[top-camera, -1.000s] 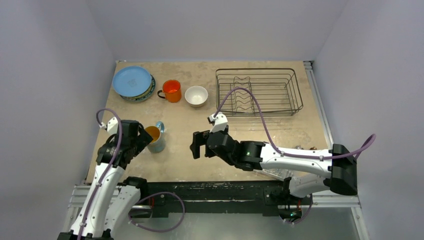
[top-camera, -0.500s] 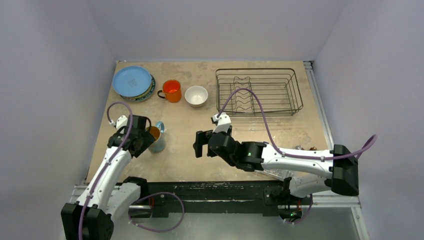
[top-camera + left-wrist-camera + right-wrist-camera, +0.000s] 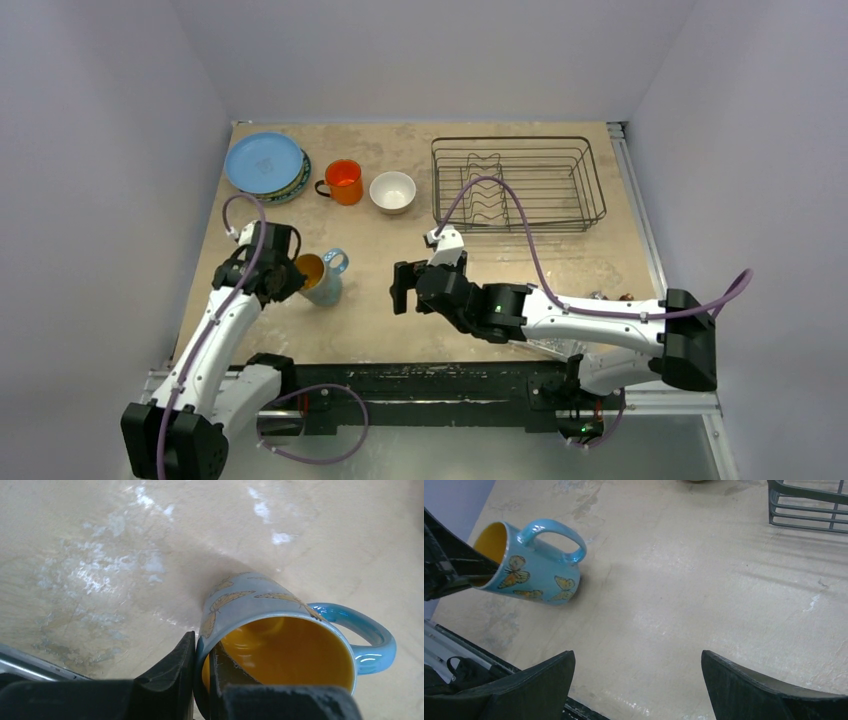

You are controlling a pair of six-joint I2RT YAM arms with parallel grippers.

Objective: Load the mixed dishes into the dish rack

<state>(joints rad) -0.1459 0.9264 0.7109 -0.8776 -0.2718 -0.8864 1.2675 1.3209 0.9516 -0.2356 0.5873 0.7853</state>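
The light-blue mug with butterflies and a yellow inside leans tilted on the table at the left. My left gripper is shut on its rim, one finger inside and one outside. The mug has its handle on the side away from the fingers. My right gripper hangs open over bare table to the mug's right; its wrist view shows the mug at the upper left. The blue plate lies on a patterned plate. The orange cup and white bowl stand beside them. The dish rack stands at the back right.
The rack's corner shows at the top right of the right wrist view. A clear plastic box lies partly under the right arm near the front edge. Walls close in the table on the left, back and right.
My left gripper has closed on the mug's rim and the mug has tipped over to a tilt, its handle now toward the right. The right gripper has barely moved.
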